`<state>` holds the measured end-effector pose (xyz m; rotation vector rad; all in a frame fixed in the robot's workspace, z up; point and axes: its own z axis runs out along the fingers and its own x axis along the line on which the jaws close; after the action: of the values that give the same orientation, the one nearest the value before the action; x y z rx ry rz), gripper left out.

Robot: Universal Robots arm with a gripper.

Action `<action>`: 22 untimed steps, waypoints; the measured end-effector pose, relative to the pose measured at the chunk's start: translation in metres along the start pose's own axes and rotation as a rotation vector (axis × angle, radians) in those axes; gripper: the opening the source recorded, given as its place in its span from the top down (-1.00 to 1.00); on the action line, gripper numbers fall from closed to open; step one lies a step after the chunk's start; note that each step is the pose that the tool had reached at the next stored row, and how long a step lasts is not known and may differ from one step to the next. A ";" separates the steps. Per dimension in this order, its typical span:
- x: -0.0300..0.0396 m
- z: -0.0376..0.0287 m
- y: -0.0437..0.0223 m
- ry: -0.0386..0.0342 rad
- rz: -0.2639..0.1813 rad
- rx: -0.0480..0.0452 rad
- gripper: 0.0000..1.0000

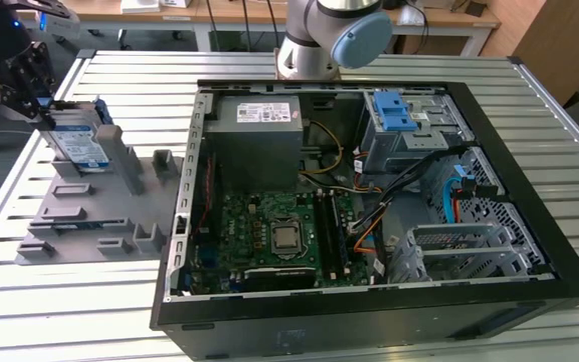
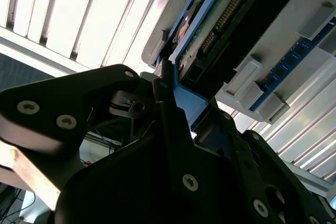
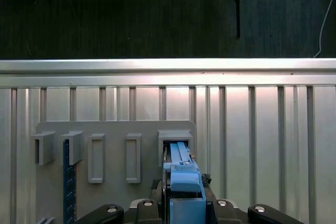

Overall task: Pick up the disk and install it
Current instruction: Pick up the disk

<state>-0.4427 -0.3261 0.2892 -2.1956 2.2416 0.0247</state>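
Pincer closed on upright disk in grey fixture, slatted metal table, wooden desks behind

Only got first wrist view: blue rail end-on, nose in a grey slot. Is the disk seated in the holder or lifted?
Observer: Exterior view: the disk stands on edge in the grey fixture, gripper at its top.
Operator: Where's the case?
Observer: The open computer case lies at the exterior view's right of the fixture.
Operator: Which disk face shows?
Observer: The second wrist view shows its green circuit board.
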 end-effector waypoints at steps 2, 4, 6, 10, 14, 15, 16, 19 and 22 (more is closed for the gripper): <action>0.0000 0.0000 0.0000 -0.0001 0.000 0.0001 0.27; 0.0000 -0.0007 0.0000 0.0000 0.000 0.0000 0.27; 0.0000 -0.0019 0.0000 0.0000 0.000 0.0000 0.27; -0.0001 -0.0045 0.0000 0.0000 0.000 -0.0001 0.27; -0.0001 -0.0055 0.0000 -0.0002 0.000 0.0004 0.27; -0.0001 -0.0057 0.0000 -0.0001 0.000 0.0002 0.27; -0.0001 -0.0059 0.0001 0.0000 0.000 -0.0001 0.27; -0.0001 -0.0061 0.0001 0.0000 0.000 0.0000 0.27; -0.0001 -0.0064 0.0001 -0.0001 0.000 0.0000 0.27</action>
<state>-0.4427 -0.3261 0.2956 -2.1955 2.2416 0.0247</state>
